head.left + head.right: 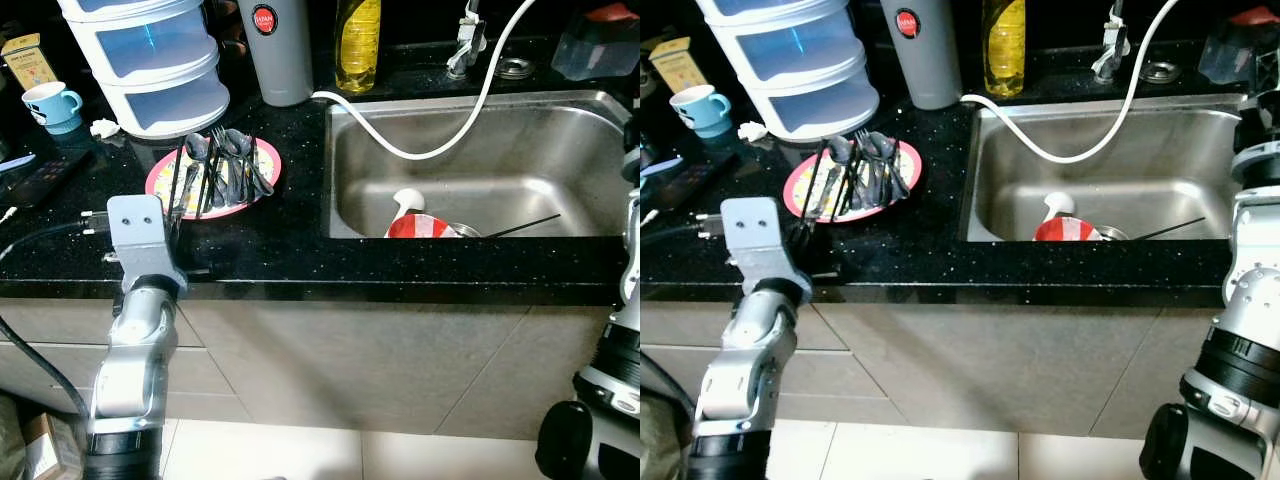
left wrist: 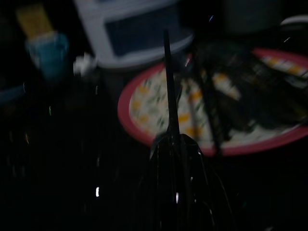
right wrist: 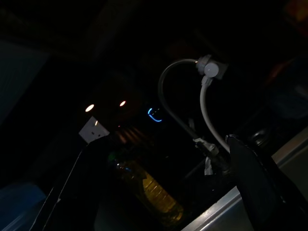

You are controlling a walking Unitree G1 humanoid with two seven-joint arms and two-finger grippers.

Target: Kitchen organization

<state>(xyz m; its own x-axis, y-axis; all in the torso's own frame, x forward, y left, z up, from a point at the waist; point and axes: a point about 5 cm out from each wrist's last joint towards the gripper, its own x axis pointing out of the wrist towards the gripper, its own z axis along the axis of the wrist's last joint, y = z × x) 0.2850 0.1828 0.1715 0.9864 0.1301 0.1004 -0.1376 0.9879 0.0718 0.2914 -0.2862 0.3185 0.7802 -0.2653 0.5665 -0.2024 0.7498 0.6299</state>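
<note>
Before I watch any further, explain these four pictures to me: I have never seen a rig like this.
This is a humanoid robot at a black kitchen counter. The two bright pictures come from cameras in its head, looking down. The two dark ones come from cameras on its wrists.

The left gripper reaches over the counter's edge to a pink plate piled with cutlery. The dark left wrist picture suggests its fingers pinch a thin black chopstick.

The right arm is raised beside the steel sink, where a red and white bowl lies.

Behind stand white plastic drawers, a blue mug, a grey flask and an oil bottle.
</note>
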